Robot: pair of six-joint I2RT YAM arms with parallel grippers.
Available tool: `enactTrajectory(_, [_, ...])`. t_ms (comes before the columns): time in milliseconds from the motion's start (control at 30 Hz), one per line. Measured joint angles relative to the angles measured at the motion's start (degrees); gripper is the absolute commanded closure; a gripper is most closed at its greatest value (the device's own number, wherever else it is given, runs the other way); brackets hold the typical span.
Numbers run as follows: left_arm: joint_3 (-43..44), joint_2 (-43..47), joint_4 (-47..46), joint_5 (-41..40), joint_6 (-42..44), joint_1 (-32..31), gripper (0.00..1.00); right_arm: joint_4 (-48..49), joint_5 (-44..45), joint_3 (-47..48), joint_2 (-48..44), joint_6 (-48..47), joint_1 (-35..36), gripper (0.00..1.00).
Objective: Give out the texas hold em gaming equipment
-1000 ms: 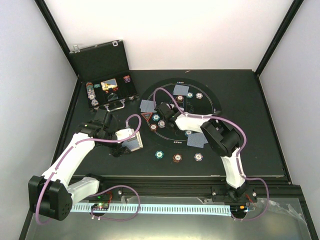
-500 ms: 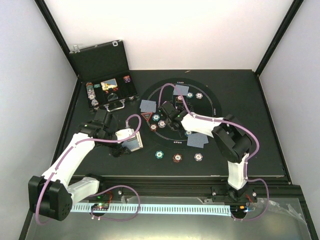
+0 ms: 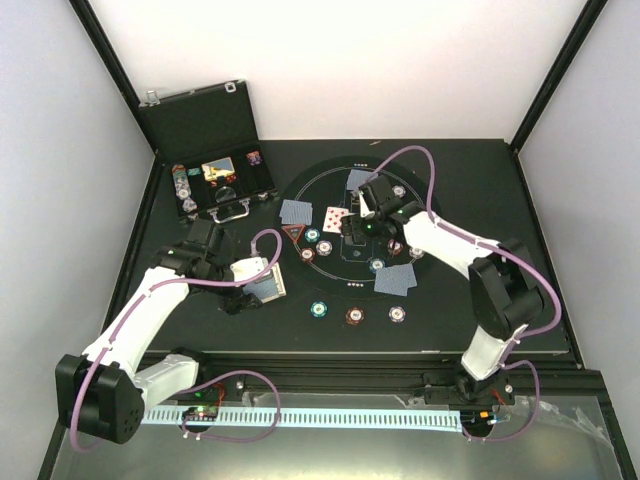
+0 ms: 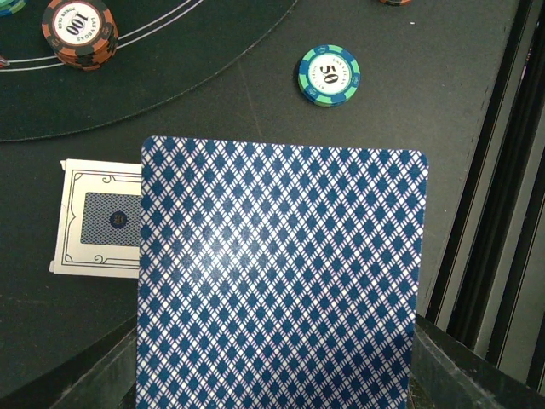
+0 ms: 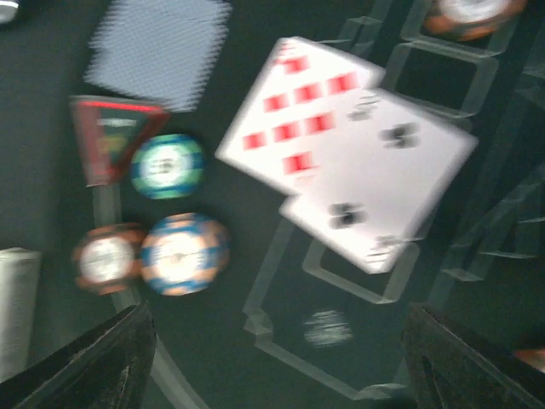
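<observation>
Over the round black mat (image 3: 430, 205), my right gripper (image 3: 359, 226) hangs open with nothing between its fingers (image 5: 102, 358). Below it lie two overlapping face-up cards (image 5: 341, 162), one with red diamonds, one with black clubs. Left of them are a red triangle marker (image 5: 111, 136), a teal chip (image 5: 168, 166), a blue and orange disc (image 5: 185, 253), a brown chip (image 5: 106, 256) and a face-down card (image 5: 162, 47). My left gripper (image 3: 258, 280) is shut on blue-patterned playing cards (image 4: 281, 281), which hide its fingertips.
The open black case (image 3: 215, 180) stands at the back left with chips in it. A white card box (image 4: 98, 217) lies under the held cards. Three chips (image 3: 354, 315) sit along the mat's near edge, and face-down cards (image 3: 396, 280) lie on the mat.
My right gripper has opened and pulled back to the right, uncovering the face-up cards on the mat. The left arm has not moved.
</observation>
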State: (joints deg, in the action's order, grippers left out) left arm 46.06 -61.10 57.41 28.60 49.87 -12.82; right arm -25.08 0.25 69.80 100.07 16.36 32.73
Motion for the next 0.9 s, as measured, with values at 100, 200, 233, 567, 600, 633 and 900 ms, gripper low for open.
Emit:
enactTrajectory(100, [0.0,0.0,0.0,0.0,0.0,0.0,0.98,2.5,-11.4,-1.6,-2.5,6.4,0.6,0.16])
enactTrajectory(200, [0.0,0.0,0.0,0.1,0.0,0.0,0.99,6.1,-20.9,-4.4,-4.8,12.2,1.9,0.15])
enactTrajectory(233, [0.0,0.0,0.0,0.1,0.0,0.0,0.98,7.2,-23.6,-5.2,-5.4,14.0,2.7,0.14])
enactTrajectory(567, [0.0,0.0,0.0,0.9,-0.1,0.0,0.98,17.9,-38.6,-7.6,-6.2,25.4,13.8,0.15])
enactTrajectory(600, [0.0,0.0,0.0,1.0,-0.2,0.0,0.98,18.9,-39.2,-7.6,-5.6,26.1,14.7,0.15])
enactTrajectory(633, [0.1,0.0,0.0,1.1,-0.2,0.0,0.98,20.0,-39.9,-7.5,-4.9,26.9,15.6,0.16])
enactTrajectory(900, [1.1,0.0,0.1,1.3,-0.5,0.0,0.98,24.0,-42.9,-7.5,2.5,30.6,18.8,0.19])
